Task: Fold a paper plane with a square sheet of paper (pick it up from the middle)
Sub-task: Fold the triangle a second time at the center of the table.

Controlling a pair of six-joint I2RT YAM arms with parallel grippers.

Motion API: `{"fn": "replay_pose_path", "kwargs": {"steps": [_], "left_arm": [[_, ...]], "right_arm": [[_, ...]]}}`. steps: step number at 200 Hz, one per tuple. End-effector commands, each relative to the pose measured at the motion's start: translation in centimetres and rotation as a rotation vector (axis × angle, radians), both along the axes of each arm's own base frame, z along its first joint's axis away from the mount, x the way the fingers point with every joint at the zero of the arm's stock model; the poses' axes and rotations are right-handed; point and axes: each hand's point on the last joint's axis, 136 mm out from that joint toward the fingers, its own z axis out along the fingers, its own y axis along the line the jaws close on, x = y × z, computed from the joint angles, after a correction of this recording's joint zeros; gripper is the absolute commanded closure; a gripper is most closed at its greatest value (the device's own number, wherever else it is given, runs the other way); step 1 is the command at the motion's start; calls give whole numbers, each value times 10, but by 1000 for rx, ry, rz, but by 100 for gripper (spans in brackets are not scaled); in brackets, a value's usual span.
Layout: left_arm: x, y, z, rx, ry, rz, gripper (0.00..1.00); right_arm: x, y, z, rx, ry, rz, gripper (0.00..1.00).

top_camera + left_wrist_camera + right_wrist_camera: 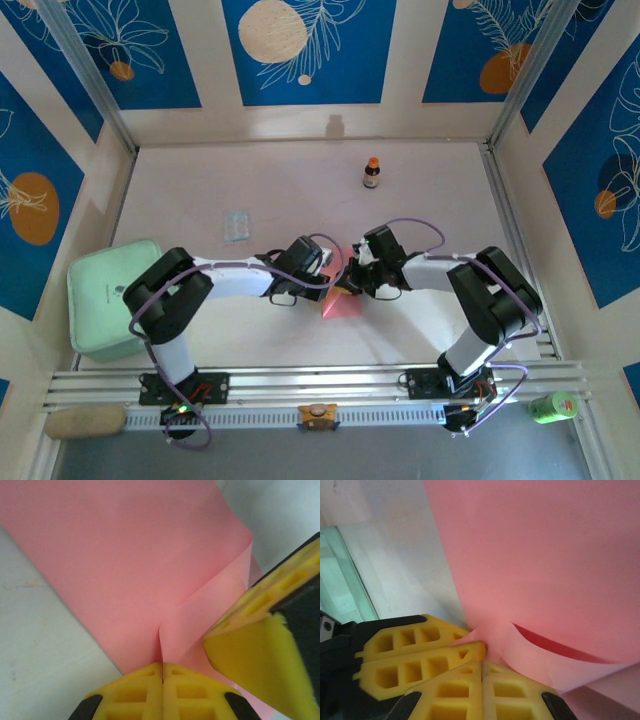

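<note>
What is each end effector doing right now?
Left end effector: shut on the square sheet of paper.
Right end effector: shut on the same sheet.

We count two arms: left arm, right arm. Two grippers: left gripper, right gripper. On the bench we count one sheet, one bottle, one packet, one green box. Beyond its near rail: one green can, one beige roll.

Bright even light, wrist cams soft
</note>
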Motion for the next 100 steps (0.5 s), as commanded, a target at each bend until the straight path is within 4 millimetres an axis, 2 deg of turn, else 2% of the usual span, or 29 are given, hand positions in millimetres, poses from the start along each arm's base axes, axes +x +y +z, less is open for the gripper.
{"fn": "replay_pose_path", "kwargs": {"steps": [1, 49, 70, 100], "left_arm": [[-4, 6, -13, 20, 50, 6, 100], [-5, 5, -15, 28, 63, -8, 100], [-6, 4, -16, 28, 68, -10, 100], [-7, 4, -17, 34, 75, -13, 100]], "right_arm": [[-8, -9, -15, -36, 34, -9, 100], [-19, -25, -33, -54, 75, -53, 100], [-15, -25, -26, -40, 54, -56, 100], [-1, -22, 2, 13, -22, -56, 100]]}}
